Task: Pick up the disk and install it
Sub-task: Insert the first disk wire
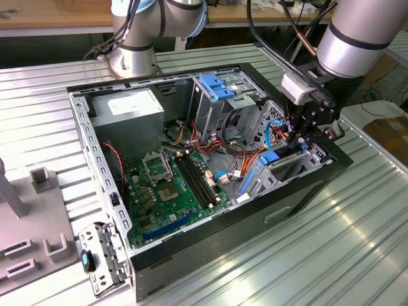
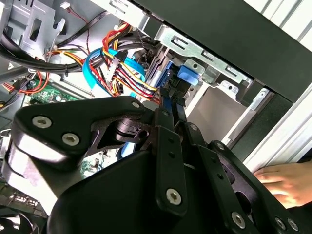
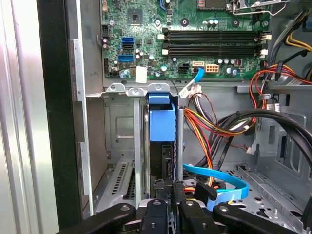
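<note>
The robot's black hand reaches down into the open black computer case, at the drive bay on the exterior view's right. In the first wrist view its fingers are pressed close on the edge of the disk, a flat grey metal hard drive with bright blue plastic rails and a blue end tab, which stands on edge between the grey metal walls of the bay. The disk seems to sit well down in its slot, though the hand hides its near end. Just beside it lie a flat light-blue cable and a bundle of red, orange and yellow wires. Beyond the bay lies the green motherboard. The case rests on a ribbed silver metal table. In the second wrist view a person's hand rests near the case's outer wall.
</note>
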Motion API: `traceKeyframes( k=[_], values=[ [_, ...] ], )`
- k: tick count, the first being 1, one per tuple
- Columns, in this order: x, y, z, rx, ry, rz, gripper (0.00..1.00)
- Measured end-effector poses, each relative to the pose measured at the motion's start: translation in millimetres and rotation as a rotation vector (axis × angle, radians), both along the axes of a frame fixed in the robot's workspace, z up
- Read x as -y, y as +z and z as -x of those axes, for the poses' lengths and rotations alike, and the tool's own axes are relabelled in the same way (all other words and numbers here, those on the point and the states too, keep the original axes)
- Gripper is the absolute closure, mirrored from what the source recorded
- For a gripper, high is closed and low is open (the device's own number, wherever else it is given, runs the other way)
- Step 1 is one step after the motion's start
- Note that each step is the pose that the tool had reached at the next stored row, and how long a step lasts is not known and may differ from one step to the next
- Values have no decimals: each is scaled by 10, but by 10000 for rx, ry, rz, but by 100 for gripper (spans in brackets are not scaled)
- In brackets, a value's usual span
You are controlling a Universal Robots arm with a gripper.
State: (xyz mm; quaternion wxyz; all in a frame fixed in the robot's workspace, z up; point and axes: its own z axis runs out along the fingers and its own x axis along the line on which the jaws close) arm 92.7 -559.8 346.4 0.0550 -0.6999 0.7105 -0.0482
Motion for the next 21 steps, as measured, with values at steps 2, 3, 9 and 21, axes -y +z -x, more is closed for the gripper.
traceKeyframes(
  k=[2,3,9,21],
  values=[
    [0,-3,0,0,0,0,84],
    [0,-5,0,0,0,1,84],
    [0,-18,1,0,0,3,84],
    [23,16,1,3,1,-84,84]
  ],
)
